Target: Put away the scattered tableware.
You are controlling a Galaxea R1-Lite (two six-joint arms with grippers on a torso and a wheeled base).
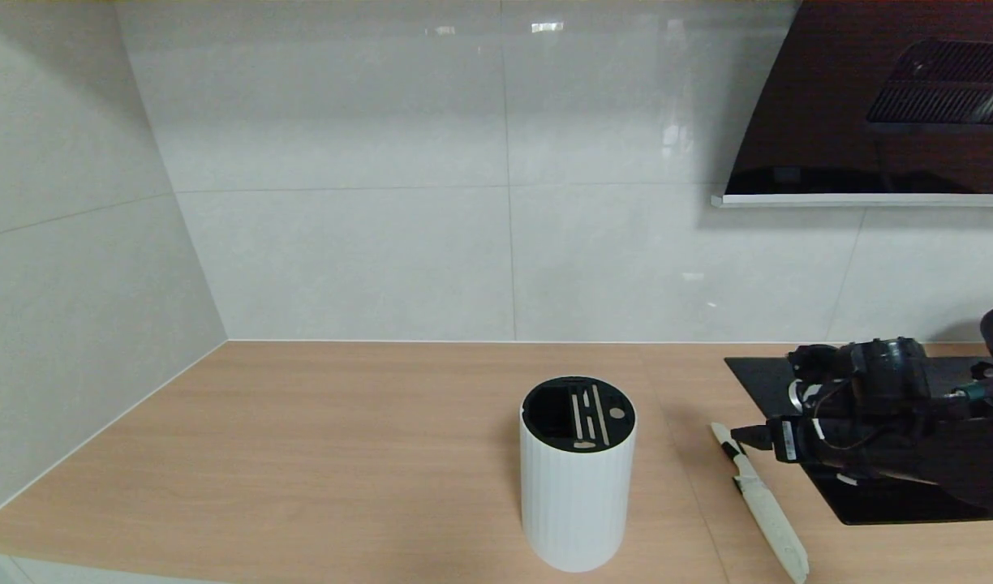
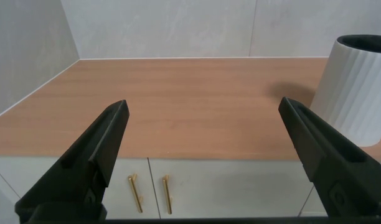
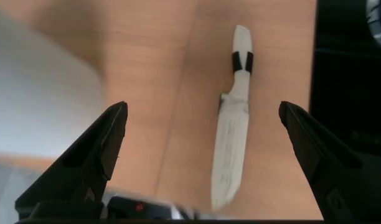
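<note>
My right hand (image 3: 202, 109) has its two fingers wide apart and holds nothing. It hangs over the knife (image 3: 234, 124), not touching it. The knife lies flat on the tabletop (image 1: 342, 454), between the white holder (image 1: 578, 487) and the black hob (image 1: 756, 377), just beside the hob's edge. Its handle, with a black band, points to the wall, and its pale blade points to the front edge. The holder stands upright, with a black slotted top. My left hand (image 2: 203, 104) is also apart and empty. It is at the front edge of the tabletop, above cabinet doors with gold handles (image 2: 134, 193), and the holder is off to one side of it.
</note>
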